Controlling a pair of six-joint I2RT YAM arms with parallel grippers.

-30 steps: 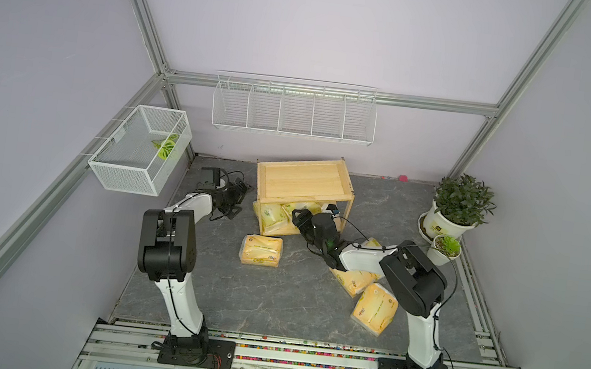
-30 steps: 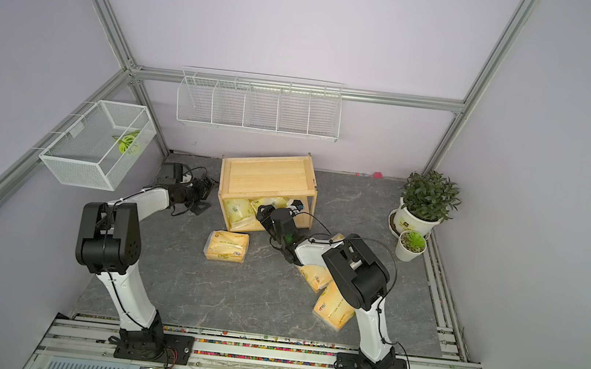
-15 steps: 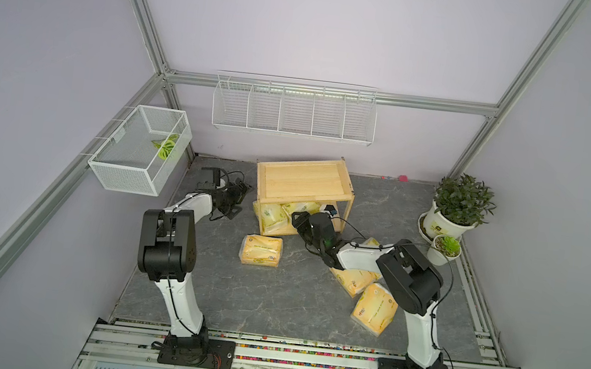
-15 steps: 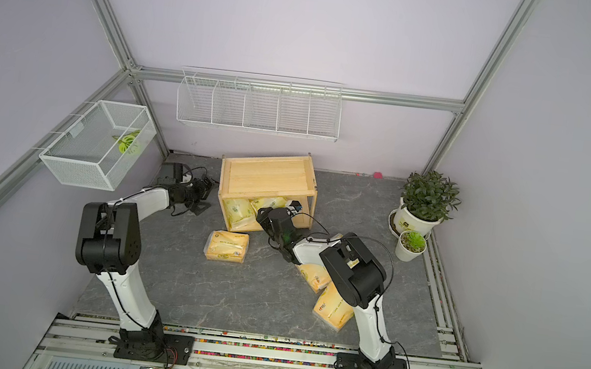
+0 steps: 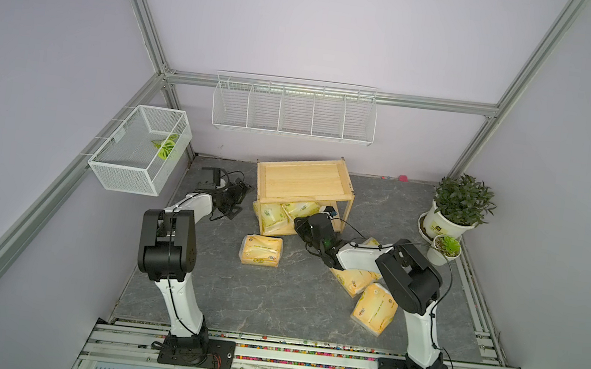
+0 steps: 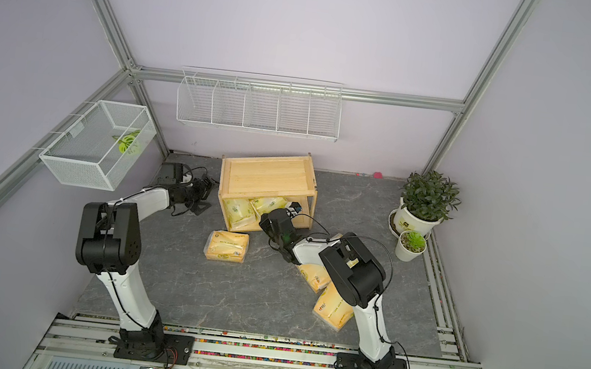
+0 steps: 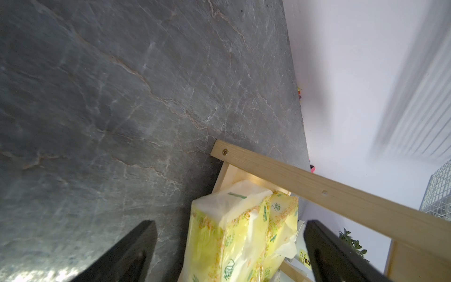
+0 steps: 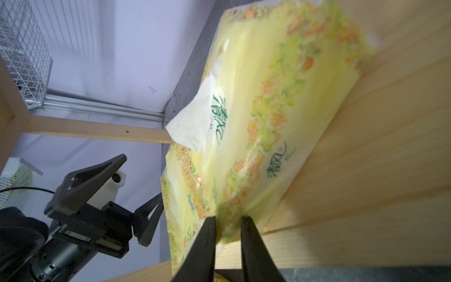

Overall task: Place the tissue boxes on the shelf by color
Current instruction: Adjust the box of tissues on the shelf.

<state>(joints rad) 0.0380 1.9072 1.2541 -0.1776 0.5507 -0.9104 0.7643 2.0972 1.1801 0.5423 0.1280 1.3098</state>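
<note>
A: First item, orange pack [image 5: 354,282]?
B: Half under right arm [image 5: 358,256].
A: Next, right gripper [image 8: 228,219]?
B: Seen in both top views, at shelf's open front.
A: Then yellow-green pack [image 8: 268,122]?
B: Far end blurred.
A: And wire rack [image 7: 415,97]?
B: Sharp.
A: Lastly left gripper [image 7: 229,222]?
B: Fingers cut by frame edge.

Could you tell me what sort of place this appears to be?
Probably a robot test cell dressed as a home corner: a left arm and right arm bolted to a base rail, aluminium framing around plain walls, and props like the wooden shelf, wire rack and potted plant.
</note>
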